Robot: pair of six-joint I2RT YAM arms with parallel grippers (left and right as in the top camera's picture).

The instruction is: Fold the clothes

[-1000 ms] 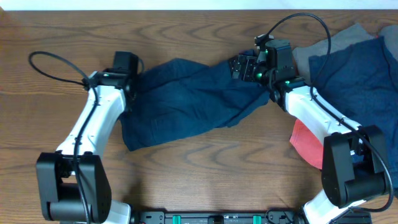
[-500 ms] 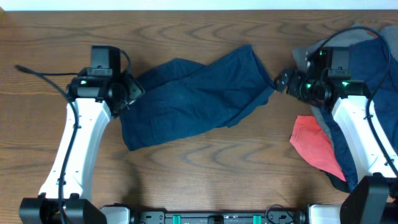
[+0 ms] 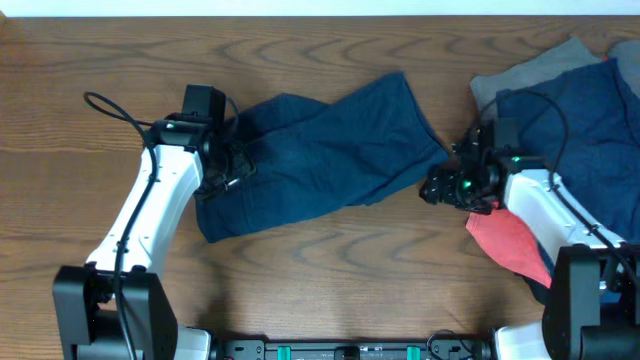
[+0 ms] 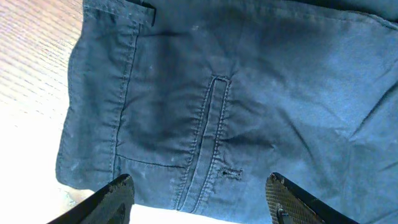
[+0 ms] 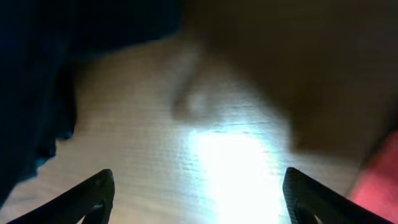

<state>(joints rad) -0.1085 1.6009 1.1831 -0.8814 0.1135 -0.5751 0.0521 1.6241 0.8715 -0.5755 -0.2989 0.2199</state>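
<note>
None of the folds looked made at this point. The navy shorts [image 3: 320, 150] lay opened out mid-table, slanting from lower left to upper right on the table [image 3: 330, 290]. One flap at the upper right overlapped the body loosely, which I judged a rumple rather than a fold. More garments waited in a heap at the table's right end: a grey piece [image 3: 540, 70], another navy piece [image 3: 585, 130] and a red piece [image 3: 505, 240]. Judgement: you were at the start, with the shorts to fold first and then the heap.

Your left gripper [image 3: 238, 165] hung over the left part of the shorts. Its fingers [image 4: 118, 193] were partly open with nothing pinched between them, and the wrist view showed only flat cloth below. Your right gripper [image 3: 432, 190] stood just off the shorts' right edge, above bare wood. Its jaws were wide apart, and empty. That wrist view was blurred.

Shorts: dark navy woven cloth, soft and creased throughout. It had stitched seams and a welt pocket [image 4: 208, 137] with a buttonhole near its lower end.
</note>
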